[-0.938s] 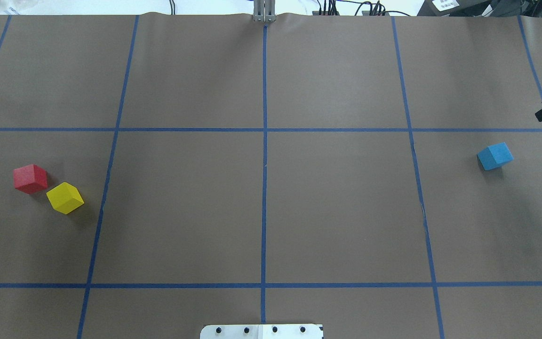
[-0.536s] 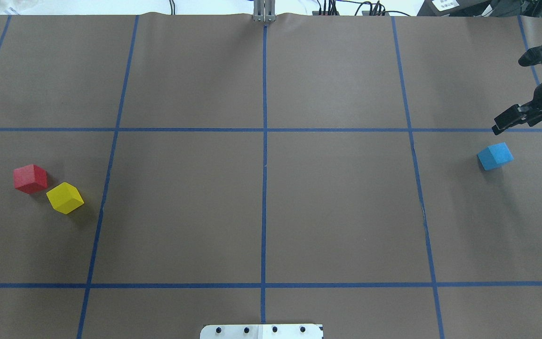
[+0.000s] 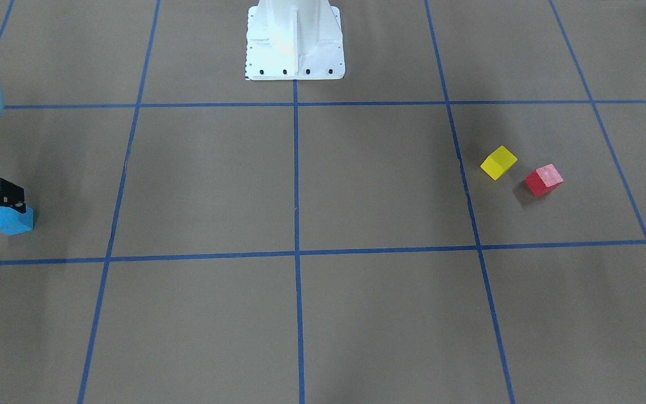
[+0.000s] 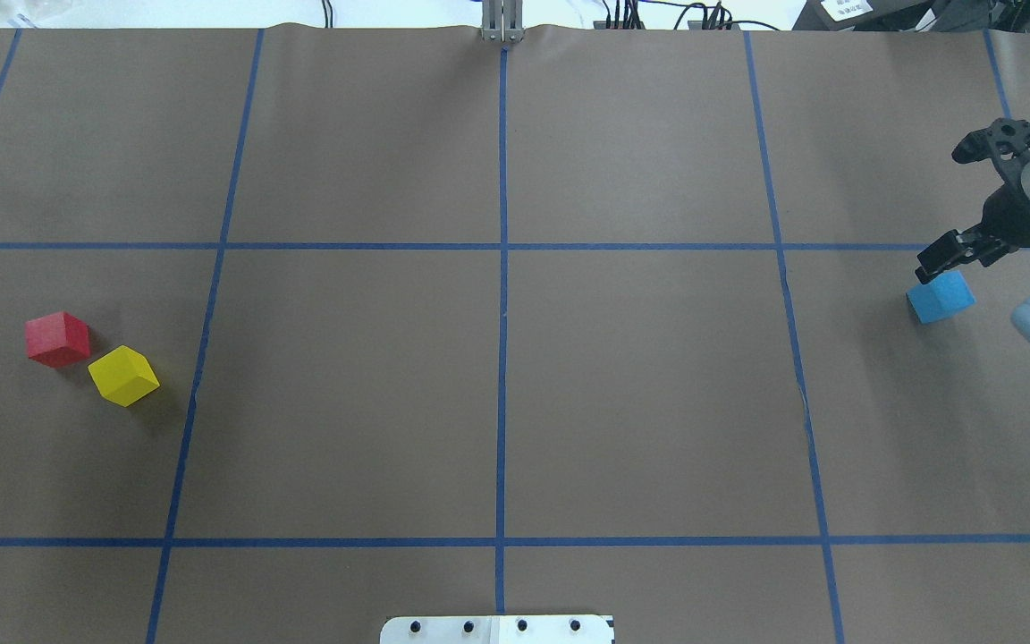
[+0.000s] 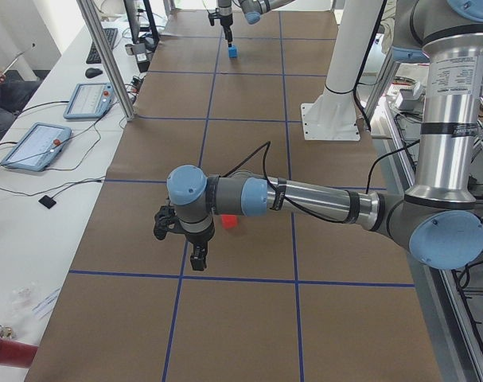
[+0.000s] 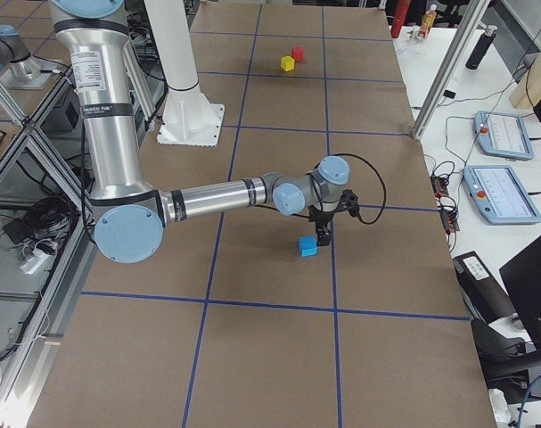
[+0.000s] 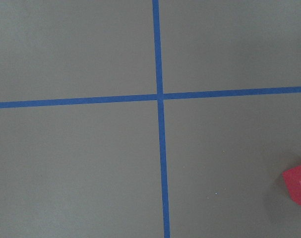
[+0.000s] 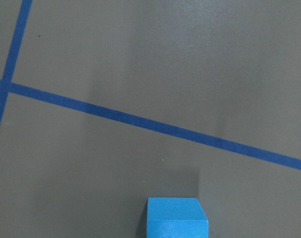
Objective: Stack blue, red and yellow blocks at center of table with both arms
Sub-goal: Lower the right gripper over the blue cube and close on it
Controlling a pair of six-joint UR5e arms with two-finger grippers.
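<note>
The blue block [image 4: 941, 297] lies at the table's far right, also in the front view [image 3: 13, 220] and the right wrist view [image 8: 176, 217]. My right gripper [image 4: 949, 257] hangs just above its far edge, open and empty, also seen in the front view [image 3: 3, 196]. The red block [image 4: 57, 338] and yellow block [image 4: 123, 376] lie side by side at the far left. My left gripper [image 5: 189, 247] shows only in the exterior left view, near the red block [image 5: 229, 221]; it is open. The red block's corner shows in the left wrist view [image 7: 296, 186].
The brown table cover [image 4: 640, 394] carries a blue tape grid, with the centre crossing [image 4: 503, 247] far from every block. The foot of a white post stands at the near edge. Tablets and cables lie beyond the table's far side [image 6: 497, 134].
My right arm has come in from the right edge and moved left and down, to just above the blue block. The three blocks have not moved.
</note>
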